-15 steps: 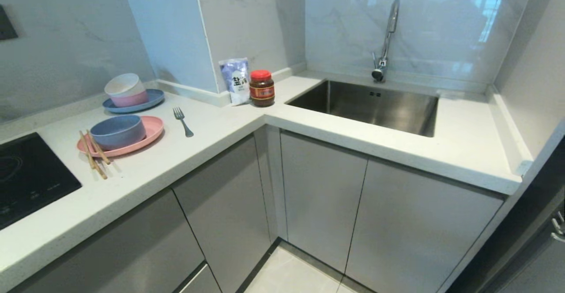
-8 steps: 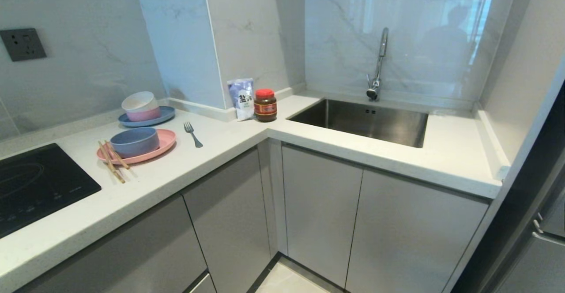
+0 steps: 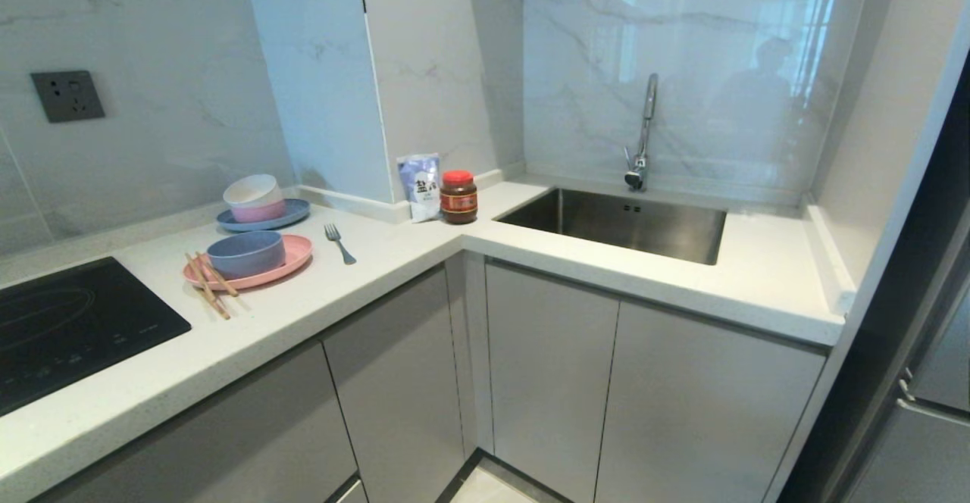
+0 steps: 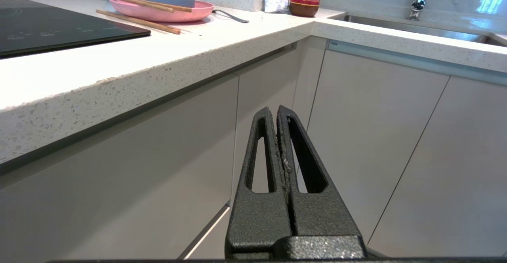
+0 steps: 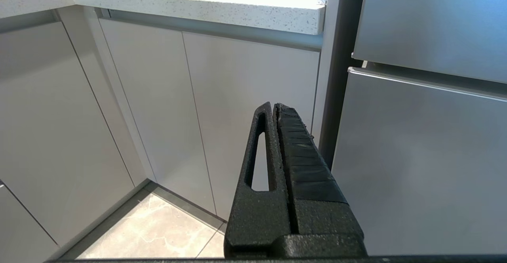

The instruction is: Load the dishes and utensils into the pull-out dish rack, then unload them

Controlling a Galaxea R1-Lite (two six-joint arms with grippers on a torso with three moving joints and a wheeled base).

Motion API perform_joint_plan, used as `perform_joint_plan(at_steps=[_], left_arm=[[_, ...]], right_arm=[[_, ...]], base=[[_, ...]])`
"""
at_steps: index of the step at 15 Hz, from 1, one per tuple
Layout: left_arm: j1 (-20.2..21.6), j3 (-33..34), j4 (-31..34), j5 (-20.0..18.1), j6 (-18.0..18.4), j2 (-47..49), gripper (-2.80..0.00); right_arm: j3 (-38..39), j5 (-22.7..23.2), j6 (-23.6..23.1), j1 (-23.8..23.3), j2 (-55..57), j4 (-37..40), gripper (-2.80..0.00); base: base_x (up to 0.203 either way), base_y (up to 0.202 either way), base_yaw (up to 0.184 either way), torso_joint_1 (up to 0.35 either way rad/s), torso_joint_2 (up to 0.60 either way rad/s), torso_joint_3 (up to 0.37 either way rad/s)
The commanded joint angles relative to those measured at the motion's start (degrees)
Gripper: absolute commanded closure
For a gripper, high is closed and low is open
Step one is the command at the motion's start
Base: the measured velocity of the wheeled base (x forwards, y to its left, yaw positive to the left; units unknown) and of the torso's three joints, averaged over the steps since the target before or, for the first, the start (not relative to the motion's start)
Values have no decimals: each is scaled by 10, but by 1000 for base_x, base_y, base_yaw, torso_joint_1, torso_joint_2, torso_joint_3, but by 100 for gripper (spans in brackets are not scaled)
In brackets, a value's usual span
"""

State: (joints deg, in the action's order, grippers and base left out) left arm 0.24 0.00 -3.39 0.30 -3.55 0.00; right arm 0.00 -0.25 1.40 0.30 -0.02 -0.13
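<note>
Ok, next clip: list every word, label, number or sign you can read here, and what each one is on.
"盐": large dark character on the white and blue pouch standing at the wall corner; its smaller print is too small to read.
Red-lidded jar: red and yellow label, print too blurred to read.
Black cooktop: faint pale control marks along its front edge, not readable.
Wall socket: no text visible.
Nothing else carries readable text.

On the countertop [image 3: 394, 260], above and ahead of both low-held grippers: 2 plates, 1 pink plate [image 3: 282, 264] and 1 blue plate [image 3: 291, 215]; 3 bowls, 1 blue-grey bowl [image 3: 246, 253] and 2 stacked bowls [image 3: 254, 196]; at least 3 chopsticks [image 3: 208, 291]; 1 fork [image 3: 339, 242]; 1 jar [image 3: 458, 197]; 1 pouch [image 3: 420, 185]; 1 sink [image 3: 617, 219]; 1 faucet [image 3: 643, 132].
</note>
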Motion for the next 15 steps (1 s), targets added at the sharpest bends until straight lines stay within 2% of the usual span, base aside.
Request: perform_joint_plan(at_steps=[1,15], left_arm=[[0,14,0,0,-1,0,0],[0,14,0,0,-1,0,0]], right_arm=[[1,0,0,0,-2,0,0],[1,0,0,0,-2,0,0]], base=[[0,0,0,0,0,0],[0,0,0,0,0,0]])
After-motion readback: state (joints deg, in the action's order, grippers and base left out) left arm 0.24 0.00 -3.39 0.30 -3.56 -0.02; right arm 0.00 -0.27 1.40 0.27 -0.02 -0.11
